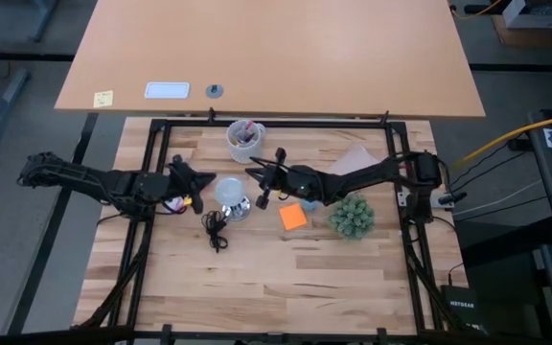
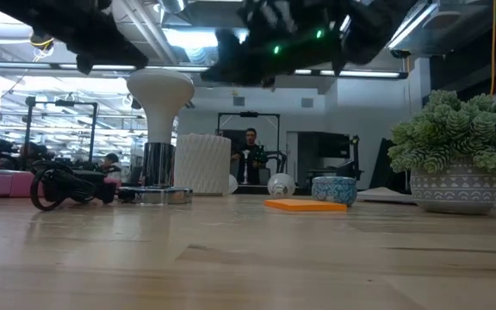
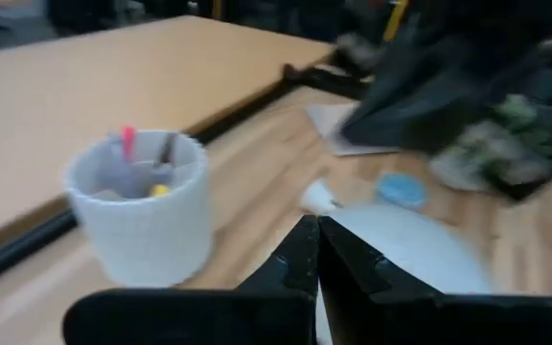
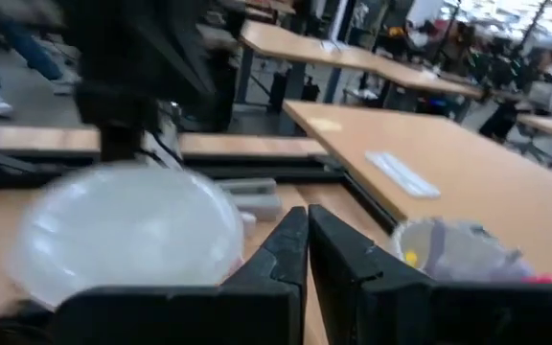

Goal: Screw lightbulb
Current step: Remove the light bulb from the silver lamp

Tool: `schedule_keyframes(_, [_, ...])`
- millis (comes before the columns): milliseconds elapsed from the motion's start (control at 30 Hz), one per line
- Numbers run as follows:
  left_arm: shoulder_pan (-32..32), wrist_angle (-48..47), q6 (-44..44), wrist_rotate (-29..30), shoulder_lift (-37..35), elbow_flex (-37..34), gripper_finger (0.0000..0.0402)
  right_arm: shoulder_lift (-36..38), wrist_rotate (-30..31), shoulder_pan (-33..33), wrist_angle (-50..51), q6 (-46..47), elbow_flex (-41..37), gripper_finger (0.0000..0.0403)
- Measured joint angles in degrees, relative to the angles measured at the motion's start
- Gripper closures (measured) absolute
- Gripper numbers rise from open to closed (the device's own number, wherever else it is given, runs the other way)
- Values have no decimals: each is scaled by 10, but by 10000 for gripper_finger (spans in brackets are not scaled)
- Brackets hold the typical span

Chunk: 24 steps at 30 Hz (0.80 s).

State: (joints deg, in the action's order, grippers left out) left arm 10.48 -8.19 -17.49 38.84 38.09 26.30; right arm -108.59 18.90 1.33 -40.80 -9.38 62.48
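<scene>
The white frosted lightbulb (image 2: pixel 159 89) stands upright with its narrow base in the shiny silver socket (image 2: pixel 157 170), left of the table's middle. The socket's black cord (image 1: pixel 217 230) coils on the near side. My left gripper (image 1: pixel 202 182) is shut just left of the dome (image 1: pixel 229 190) and higher than it. Its wrist view shows the dome (image 3: pixel 405 251) beyond the shut fingertips (image 3: pixel 316 235). My right gripper (image 1: pixel 253 173) is shut just right of the bulb, also above it. In the right wrist view the dome (image 4: pixel 127 235) lies beside its fingers (image 4: pixel 307 222). Neither gripper touches the bulb.
A pale cup of pens (image 1: pixel 245 139) stands behind the bulb. An orange sticky note (image 1: pixel 293 216) and a potted plant (image 1: pixel 353 218) lie to the right. A small blue bowl (image 2: pixel 334 189) and a small white bulb (image 2: pixel 280 183) sit farther back. The near half of the table has free room.
</scene>
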Motion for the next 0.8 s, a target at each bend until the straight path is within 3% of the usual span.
schedule_keyframes(167, [0, -25, 10, 35, -2, 0, 401, 41, -35, -30, 16, 1, 1, 384])
schedule_keyframes(367, [-1, -29, -5, 65, 2, -11, 401, 27, -79, -79, 18, 1, 0, 384])
schedule_keyframes(800, [0, -27, -65, 12, 33, -26, 401, -23, -69, -68, 0, 33, 0, 384])
